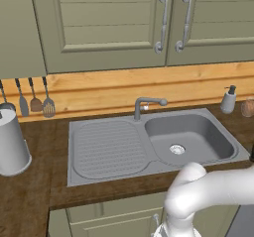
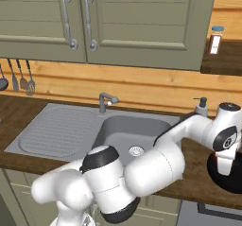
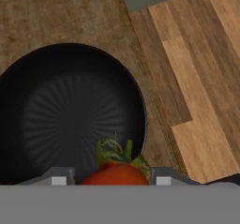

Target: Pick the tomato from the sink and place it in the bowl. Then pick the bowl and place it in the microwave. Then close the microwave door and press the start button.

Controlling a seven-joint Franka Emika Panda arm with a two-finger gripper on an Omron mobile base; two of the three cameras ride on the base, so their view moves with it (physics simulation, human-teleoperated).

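While the grey matte metal sink (image 1: 198, 137) lies empty, the wide glossy black bowl (image 3: 70, 115) waits below the gripper (image 3: 110, 180), clamped on the small red tomato (image 3: 116, 175); released off-centre, it might strike the rim.

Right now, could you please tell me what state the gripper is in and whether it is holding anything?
Gripper: closed on the tomato, held above the black bowl.
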